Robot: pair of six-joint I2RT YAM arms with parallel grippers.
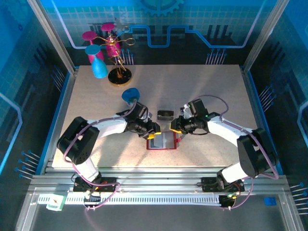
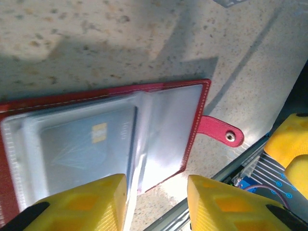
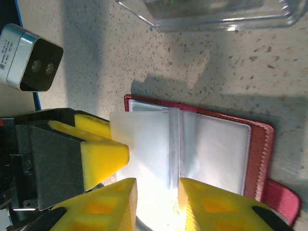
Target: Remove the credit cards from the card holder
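Credit cards [image 2: 86, 144] seem thin, stiff, slick, sleeved inside the card holder [image 2: 214, 129]; I'd pinch an exposed edge. Left gripper [image 2: 156, 202] and right gripper [image 3: 158, 202] stand part-open, gripping nothing.

Speckled beige table [image 1: 202, 96], blue-lit walls [image 1: 216, 24]

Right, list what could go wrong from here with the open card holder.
1. The credit card sits inside a clear sleeve of the card holder; the left gripper might pinch sleeve and card together and drag the whole holder.
2. The right gripper works very close to the left one, so the two could collide.
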